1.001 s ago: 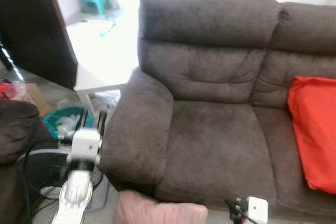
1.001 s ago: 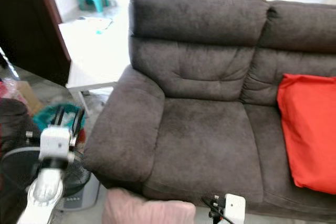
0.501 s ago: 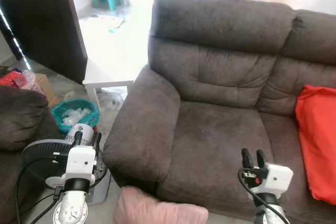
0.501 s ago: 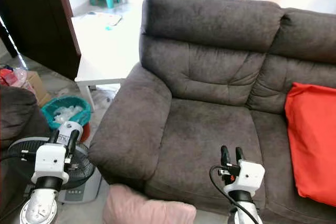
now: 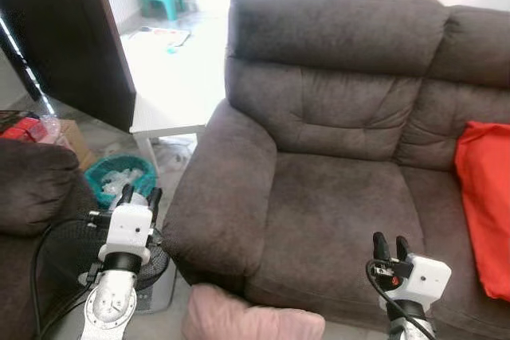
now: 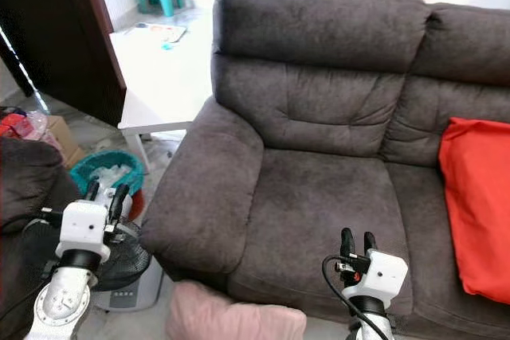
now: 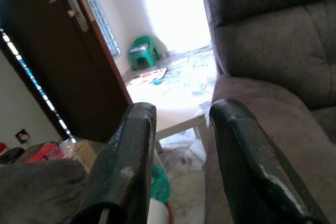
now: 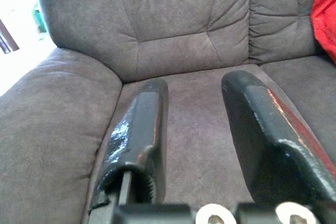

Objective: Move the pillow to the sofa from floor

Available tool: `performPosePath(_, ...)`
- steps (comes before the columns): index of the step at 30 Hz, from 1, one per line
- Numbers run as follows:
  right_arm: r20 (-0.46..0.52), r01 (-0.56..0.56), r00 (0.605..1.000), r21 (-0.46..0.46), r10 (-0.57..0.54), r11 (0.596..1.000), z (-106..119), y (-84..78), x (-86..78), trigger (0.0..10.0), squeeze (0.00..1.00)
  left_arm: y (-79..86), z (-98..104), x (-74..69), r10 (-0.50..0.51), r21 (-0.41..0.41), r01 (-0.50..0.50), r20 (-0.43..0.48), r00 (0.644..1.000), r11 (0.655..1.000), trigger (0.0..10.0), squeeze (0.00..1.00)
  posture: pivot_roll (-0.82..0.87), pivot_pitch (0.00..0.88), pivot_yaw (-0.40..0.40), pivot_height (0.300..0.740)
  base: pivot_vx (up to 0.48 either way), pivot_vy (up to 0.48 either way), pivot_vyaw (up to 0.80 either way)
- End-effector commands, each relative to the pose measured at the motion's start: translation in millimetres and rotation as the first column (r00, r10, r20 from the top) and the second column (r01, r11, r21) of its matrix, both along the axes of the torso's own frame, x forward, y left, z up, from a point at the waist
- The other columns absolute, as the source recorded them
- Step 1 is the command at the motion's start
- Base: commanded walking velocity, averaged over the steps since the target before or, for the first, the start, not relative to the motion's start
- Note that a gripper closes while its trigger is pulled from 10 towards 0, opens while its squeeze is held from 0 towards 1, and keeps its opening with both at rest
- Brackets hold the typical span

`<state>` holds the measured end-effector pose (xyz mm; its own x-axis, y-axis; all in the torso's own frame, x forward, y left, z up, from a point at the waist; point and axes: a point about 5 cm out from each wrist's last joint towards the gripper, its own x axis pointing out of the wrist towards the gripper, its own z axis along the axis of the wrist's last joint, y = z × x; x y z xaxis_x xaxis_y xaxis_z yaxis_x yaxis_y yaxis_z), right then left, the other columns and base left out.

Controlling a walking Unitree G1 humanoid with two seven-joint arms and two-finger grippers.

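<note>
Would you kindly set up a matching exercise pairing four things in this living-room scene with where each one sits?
Things:
1. pale pink pillow
2. bright red cushion
3. teal plastic basket
4. right gripper

Places:
A. on the sofa's right-hand seat
B. beside the sofa's armrest, near the white table
C. on the floor against the sofa front
D. raised before the left-hand seat

Pairs: 1-C, 2-A, 3-B, 4-D

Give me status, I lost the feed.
Left gripper and right gripper open, empty. Pink pillow on floor against sofa front. Fan beside left arm.
</note>
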<state>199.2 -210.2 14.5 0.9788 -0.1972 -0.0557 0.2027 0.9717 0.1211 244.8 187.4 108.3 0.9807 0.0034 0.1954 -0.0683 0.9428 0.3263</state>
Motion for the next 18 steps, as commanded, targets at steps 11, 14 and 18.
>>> performPosePath(11, 0.045, 0.083, 0.996, -0.087, -0.08, 0.993, 20, -31.5, -12.8, 10.0, 0.0, -22.1, -15, 14.2, -0.085, -0.032, 0.083, -0.076, 0.993, 0.996, 10.0, 0.0, 0.03, 0.0, 0.023, 0.74, 0.0, 0.0, 0.0)
performPosePath(14, 0.095, 0.075, 0.993, -0.128, -0.063, 0.989, 31, -27.1, -6.9, 10.0, 0.0, -19.6, -10, 19.5, -0.109, -0.021, 0.107, -0.07, 0.992, 0.994, 10.0, 0.0, 0.01, 0.0, 0.036, 0.74, 0.0, 0.0, 0.0)
performPosePath(18, 0.137, 0.069, 0.989, -0.111, -0.053, 0.991, 42, -24.1, 0.3, 10.0, 0.0, -16.2, -7, 24.7, -0.093, -0.033, 0.092, -0.059, 0.994, 0.995, 10.0, 0.0, -0.01, 0.0, 0.03, 0.74, 0.0, 0.0, 0.0)
